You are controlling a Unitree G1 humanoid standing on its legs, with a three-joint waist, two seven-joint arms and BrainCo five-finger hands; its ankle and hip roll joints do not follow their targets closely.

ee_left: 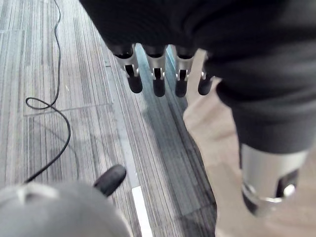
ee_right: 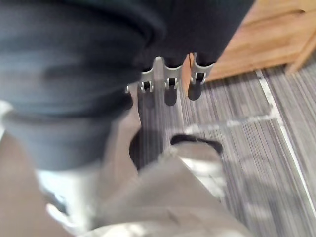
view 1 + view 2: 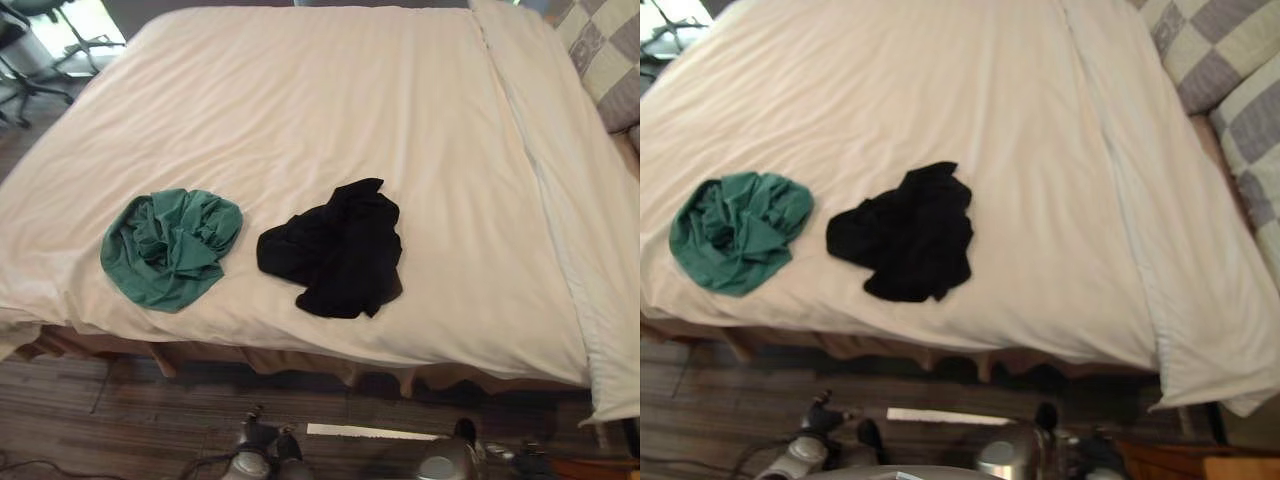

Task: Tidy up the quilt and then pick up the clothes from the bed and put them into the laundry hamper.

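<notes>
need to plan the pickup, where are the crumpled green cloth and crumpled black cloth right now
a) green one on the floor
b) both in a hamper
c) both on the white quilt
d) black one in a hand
c: the crumpled green cloth and crumpled black cloth lie apart on the white quilt, near its front edge.

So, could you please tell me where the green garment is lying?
The green garment lies crumpled on the quilt near the bed's front edge, left of the black garment.

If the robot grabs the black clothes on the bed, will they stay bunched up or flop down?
The black clothes lie crumpled in soft folds, so they would probably flop and dangle. They look thin, so likely light. A loose edge might trail on the quilt.
</notes>
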